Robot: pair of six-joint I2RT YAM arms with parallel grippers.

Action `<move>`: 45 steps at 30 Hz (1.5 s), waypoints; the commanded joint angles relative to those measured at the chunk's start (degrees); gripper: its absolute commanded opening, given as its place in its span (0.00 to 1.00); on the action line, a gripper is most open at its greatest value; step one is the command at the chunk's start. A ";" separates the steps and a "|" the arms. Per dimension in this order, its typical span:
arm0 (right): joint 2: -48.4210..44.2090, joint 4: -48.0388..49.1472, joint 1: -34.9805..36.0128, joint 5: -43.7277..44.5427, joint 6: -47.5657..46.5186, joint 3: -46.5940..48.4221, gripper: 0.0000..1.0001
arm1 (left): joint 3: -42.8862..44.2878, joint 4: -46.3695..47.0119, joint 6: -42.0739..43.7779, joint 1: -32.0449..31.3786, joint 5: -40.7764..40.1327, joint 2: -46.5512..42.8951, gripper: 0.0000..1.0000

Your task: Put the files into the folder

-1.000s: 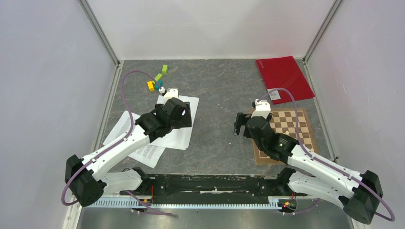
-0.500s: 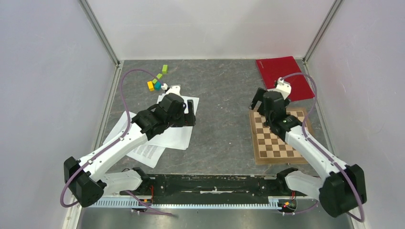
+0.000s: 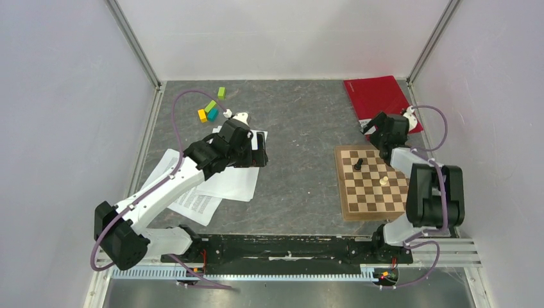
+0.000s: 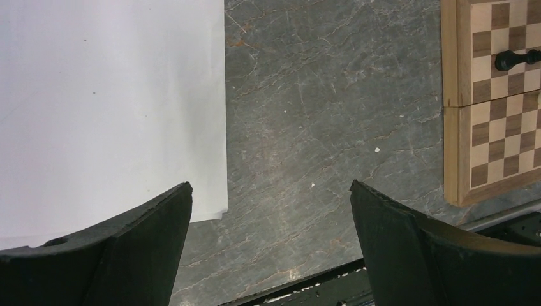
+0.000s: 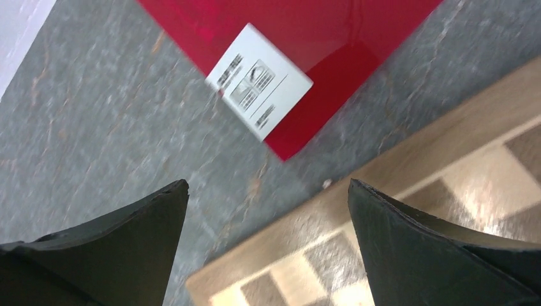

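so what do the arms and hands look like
The left arm and right arm both have white links and bulky black joint housings, and each trails a thin purple cable. The left hand and right hand each end in two plain black fingers, curved and tapering.

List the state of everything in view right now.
folder, closed, lying flat.
files, loose, lying flat, outside the folder.
left gripper, open, at the files' edge, holding nothing.
right gripper, open, near the folder's labelled corner, holding nothing.
chessboard, unfolded, lying flat.
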 commanded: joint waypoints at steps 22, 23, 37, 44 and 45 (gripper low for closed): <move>46.18 6.67 -7.78 5.74 -14.35 55.39 0.98 | 7.67 3.05 0.98 5.94 7.56 7.30 0.98; 47.47 5.61 -7.96 6.23 -15.63 57.46 0.98 | 7.56 3.22 0.95 6.33 8.12 7.58 0.98; 54.81 2.97 -11.43 5.82 -21.88 67.44 0.98 | 6.34 5.50 0.55 10.67 14.83 9.70 0.97; 57.70 1.84 -13.58 1.85 -19.48 69.72 0.98 | 6.22 6.86 -0.48 12.17 18.21 11.11 0.97; 57.97 1.70 -13.59 0.89 -19.19 70.06 0.98 | 6.36 6.96 -0.50 12.26 18.56 11.45 0.96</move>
